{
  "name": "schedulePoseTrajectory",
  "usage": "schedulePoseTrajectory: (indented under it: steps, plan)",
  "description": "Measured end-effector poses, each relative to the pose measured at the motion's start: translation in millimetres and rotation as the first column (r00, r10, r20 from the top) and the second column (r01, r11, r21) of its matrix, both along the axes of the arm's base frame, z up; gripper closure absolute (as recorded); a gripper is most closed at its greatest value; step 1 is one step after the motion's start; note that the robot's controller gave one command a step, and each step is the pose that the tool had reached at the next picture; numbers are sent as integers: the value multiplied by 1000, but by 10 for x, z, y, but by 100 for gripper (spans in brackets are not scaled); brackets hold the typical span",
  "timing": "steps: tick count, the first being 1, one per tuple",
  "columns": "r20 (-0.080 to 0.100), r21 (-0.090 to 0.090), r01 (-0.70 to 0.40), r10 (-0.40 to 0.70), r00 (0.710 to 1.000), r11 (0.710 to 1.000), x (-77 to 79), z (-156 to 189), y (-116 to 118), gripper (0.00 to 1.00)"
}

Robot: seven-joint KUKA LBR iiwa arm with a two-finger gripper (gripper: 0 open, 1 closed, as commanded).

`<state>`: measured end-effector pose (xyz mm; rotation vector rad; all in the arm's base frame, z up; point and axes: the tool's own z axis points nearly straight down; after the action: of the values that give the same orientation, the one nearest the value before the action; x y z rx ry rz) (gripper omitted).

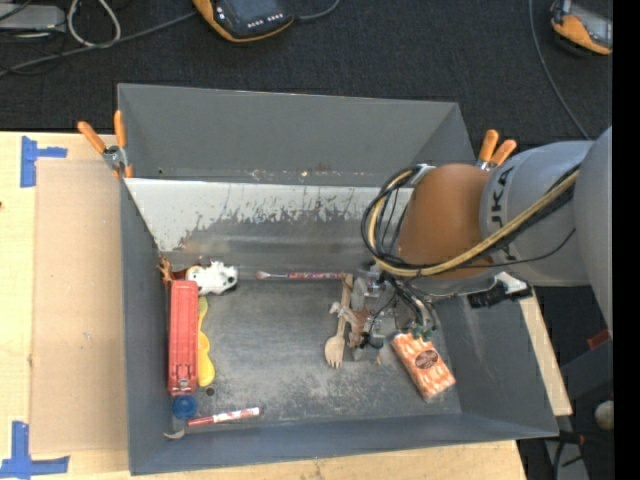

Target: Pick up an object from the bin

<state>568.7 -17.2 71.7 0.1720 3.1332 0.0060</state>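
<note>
Camera view
Hand: the hand [365,330] is low over the right half of the bin floor, beneath the arm's orange wrist cover and looped cables; I cannot tell whether it is apart or together.
Fork: a small pale tan fork [334,351] lies flat on the floor just at the hand's left. Its long axis runs on a slant, with the tines pointing to the lower left and the handle running up and right under the hand.
Packet: an orange patterned packet [424,365] lies tilted just to the right of the hand.
Left wall: a long red block [183,333] lies over a yellow piece [206,356]. A white toy [213,278] is above them, and a blue cap [182,406] and a red-and-white stick [224,417] are below.
Surface: the grey metal bin [290,148] has a scuffed, dusty floor and a scratched back wall.
Room: dark floor [400,38] lies behind the bin, with cables [90,13] and an orange-and-black handset [240,6] on it.
</note>
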Motion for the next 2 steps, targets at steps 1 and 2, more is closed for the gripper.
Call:
schedulePoseTrajectory:
  steps: [1, 2]
  plan:
    - [0, 0, 0, 0, 1000, 1000, 0, 0, -1, 100]
    - [1, 2, 50, -50, 999, 999, -505, -8, -43, 100]
